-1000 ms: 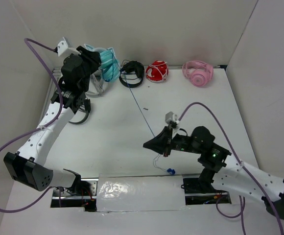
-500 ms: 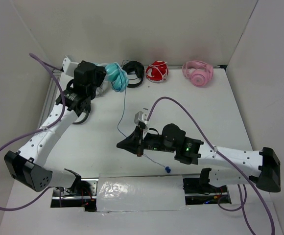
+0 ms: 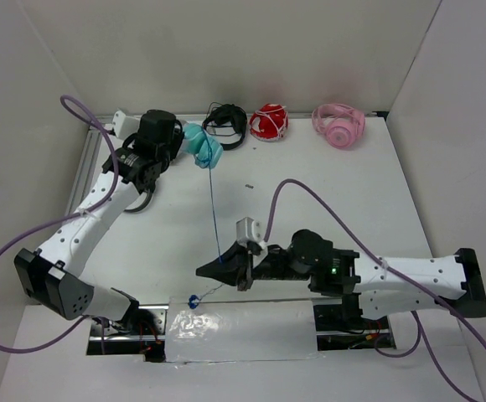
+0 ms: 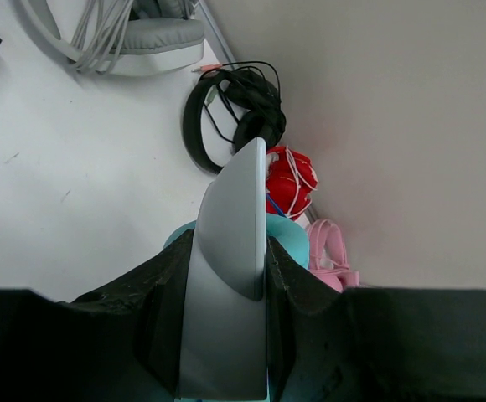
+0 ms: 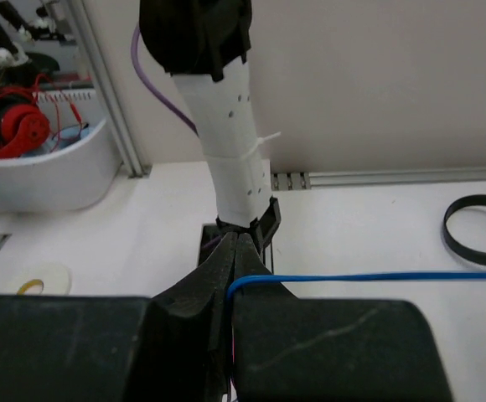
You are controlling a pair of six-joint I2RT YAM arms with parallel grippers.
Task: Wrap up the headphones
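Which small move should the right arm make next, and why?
Probably swing the right gripper toward the headphones, looping the cable around them: the left gripper holds them, and the pinched cable is stretched straight.

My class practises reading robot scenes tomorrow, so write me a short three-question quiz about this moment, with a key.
1. True or false: the right gripper is pinching the blue cable.
2. Which set does the left gripper hold? A pink headphones, B red headphones, C teal headphones.
3. Short answer: between the teal headphones and the right gripper, does the blue cable hang slack or run straight?

Key: 1 true. 2 C. 3 It runs straight.
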